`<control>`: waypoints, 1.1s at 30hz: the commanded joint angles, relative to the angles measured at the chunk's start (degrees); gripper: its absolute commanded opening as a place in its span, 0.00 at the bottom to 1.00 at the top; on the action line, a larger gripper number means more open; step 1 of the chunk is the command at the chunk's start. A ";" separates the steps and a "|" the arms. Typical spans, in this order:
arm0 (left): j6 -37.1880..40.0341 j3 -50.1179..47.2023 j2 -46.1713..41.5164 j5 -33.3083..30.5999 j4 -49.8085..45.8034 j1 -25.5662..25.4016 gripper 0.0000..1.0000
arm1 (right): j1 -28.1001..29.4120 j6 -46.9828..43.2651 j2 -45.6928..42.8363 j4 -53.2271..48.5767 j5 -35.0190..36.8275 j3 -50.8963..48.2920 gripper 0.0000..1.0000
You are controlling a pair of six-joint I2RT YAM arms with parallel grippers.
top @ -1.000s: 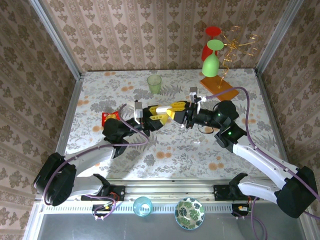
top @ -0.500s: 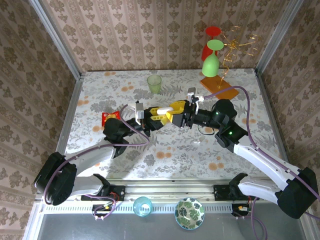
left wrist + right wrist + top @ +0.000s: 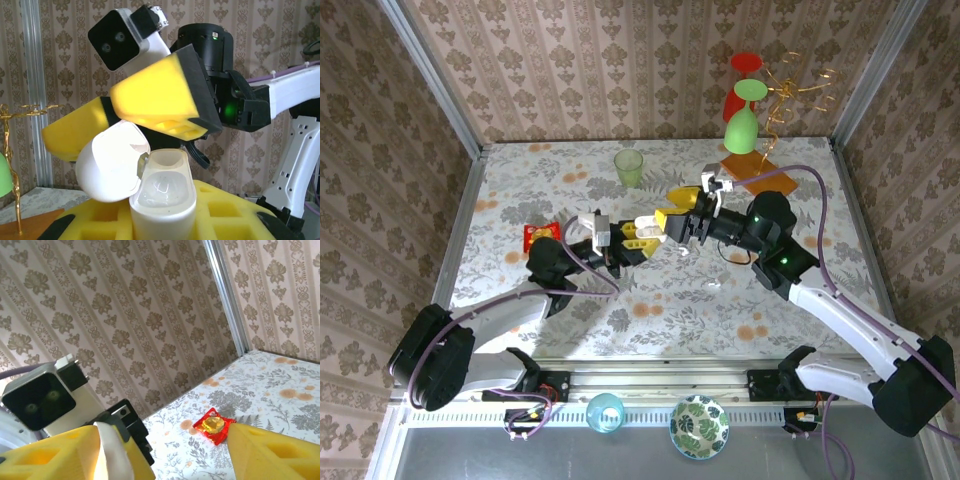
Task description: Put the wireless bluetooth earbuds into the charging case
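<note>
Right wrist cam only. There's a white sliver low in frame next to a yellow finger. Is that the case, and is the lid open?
Observer: Yes, it's the case. The left wrist view shows the case upright with its lid flipped open.
Operator: What's holding it?
Observer: In the top view the left claw is shut on it.
Operator: Any earbud loose on the table?
Observer: The top view shows a tiny pale piece on the table, nearer the arm bases than the right claw. It's too small to say whether it's an earbud.
</note>
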 commanded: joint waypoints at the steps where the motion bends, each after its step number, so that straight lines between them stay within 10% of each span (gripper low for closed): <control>1: 7.29 -1.74 -1.26 -0.46 1.75 0.33 0.09 | 0.00 0.63 -0.53 -0.33 -0.36 2.21 0.77; 8: 16.59 -4.19 -3.12 -9.77 -4.04 2.14 0.06 | -0.12 3.21 -6.59 -3.09 4.51 0.95 0.90; 20: 23.53 -6.48 -4.28 -10.20 -9.32 2.28 0.07 | -11.48 12.94 -5.61 -33.36 28.55 -2.78 0.82; 33: 23.89 -5.84 -1.73 -8.34 -10.52 2.28 0.07 | -12.55 14.33 10.62 -43.82 23.18 -4.97 0.67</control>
